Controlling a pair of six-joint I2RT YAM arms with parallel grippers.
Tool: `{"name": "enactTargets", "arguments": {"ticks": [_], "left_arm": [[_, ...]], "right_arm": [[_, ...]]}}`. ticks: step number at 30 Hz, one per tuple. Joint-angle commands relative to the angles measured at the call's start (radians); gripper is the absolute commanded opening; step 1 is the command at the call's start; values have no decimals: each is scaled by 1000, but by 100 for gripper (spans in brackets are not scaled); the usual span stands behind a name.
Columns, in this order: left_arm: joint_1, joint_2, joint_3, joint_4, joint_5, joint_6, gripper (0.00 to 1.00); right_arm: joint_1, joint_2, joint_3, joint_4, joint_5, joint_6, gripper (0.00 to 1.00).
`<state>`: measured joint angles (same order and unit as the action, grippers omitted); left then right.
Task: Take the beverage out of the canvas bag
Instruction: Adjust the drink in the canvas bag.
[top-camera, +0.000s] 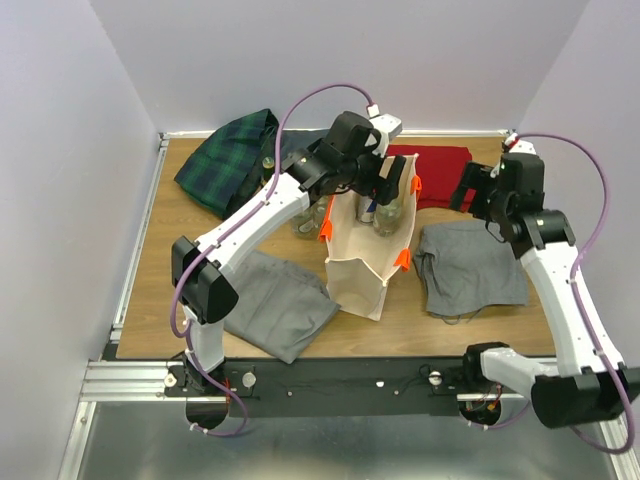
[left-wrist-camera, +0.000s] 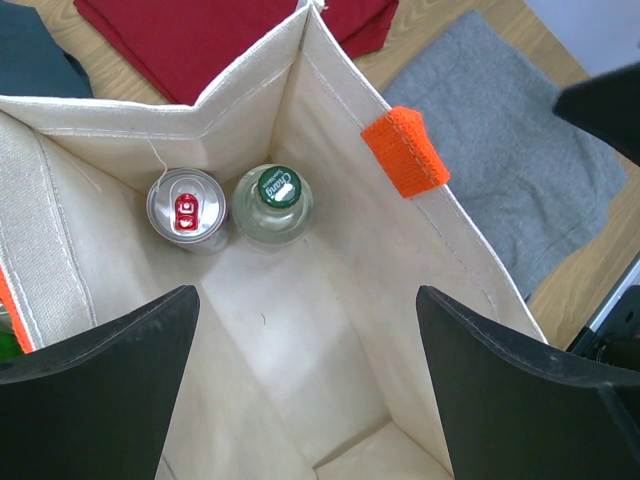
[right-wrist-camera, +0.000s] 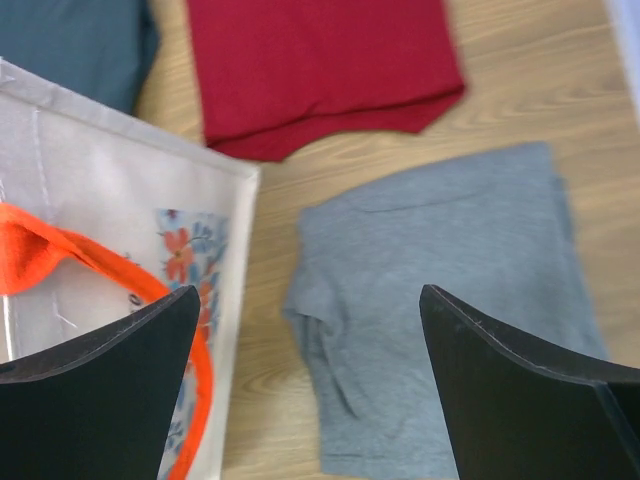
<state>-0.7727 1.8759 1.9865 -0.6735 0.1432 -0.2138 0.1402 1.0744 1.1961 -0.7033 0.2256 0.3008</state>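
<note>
The cream canvas bag (top-camera: 362, 262) with orange handles (top-camera: 324, 222) stands upright mid-table, its mouth open. Looking down into the bag (left-wrist-camera: 330, 140) in the left wrist view, a silver can with a red tab (left-wrist-camera: 187, 209) and a clear bottle with a green cap (left-wrist-camera: 273, 204) stand side by side in a far corner. My left gripper (left-wrist-camera: 308, 305) hovers open over the bag's mouth (top-camera: 385, 182), nothing between its fingers. My right gripper (right-wrist-camera: 310, 300) is open above the table to the right of the bag (right-wrist-camera: 120, 200), empty (top-camera: 472, 190).
A grey cloth (top-camera: 470, 265) lies right of the bag, a red cloth (top-camera: 440, 165) behind it. Another grey cloth (top-camera: 275, 300) lies at the front left, and a green plaid cloth (top-camera: 225, 165) at the back left. Clear bottles (top-camera: 304, 218) stand just left of the bag.
</note>
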Motion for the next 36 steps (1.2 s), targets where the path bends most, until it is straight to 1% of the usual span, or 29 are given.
{"name": "enactTargets", "arguments": {"ticks": [1, 4, 7, 9, 12, 13, 19, 24, 28, 31, 36], "left_arm": [[-5, 8, -23, 28, 25, -7, 99], [-5, 0, -44, 34, 25, -2, 99], [-7, -8, -67, 48, 19, 1, 99], [-5, -4, -72, 54, 30, -5, 99], [-7, 2, -83, 64, 33, -9, 99], [-7, 3, -89, 75, 33, -7, 99], [-8, 32, -81, 100, 29, -21, 99], [-16, 63, -84, 138, -34, -41, 99], [-26, 120, -2, 98, -42, -36, 99], [-34, 149, 20, 94, -71, -24, 99], [-36, 157, 6, 124, -88, -27, 89]], "right_arm": [[-115, 96, 57, 21, -444, -68, 100], [-136, 101, 60, 48, -524, -68, 100], [-178, 114, 68, 62, -545, -63, 100], [-185, 131, 80, 47, -513, -54, 100], [-202, 148, 74, 44, -514, -39, 100], [-202, 148, 71, 44, -488, -31, 100], [-203, 125, 34, 62, -462, -29, 100], [-203, 101, 23, 50, -402, -46, 100], [-203, 94, 13, 51, -382, -37, 100], [-203, 94, 7, 53, -382, -29, 100], [-203, 96, 8, 47, -376, -31, 100]]}}
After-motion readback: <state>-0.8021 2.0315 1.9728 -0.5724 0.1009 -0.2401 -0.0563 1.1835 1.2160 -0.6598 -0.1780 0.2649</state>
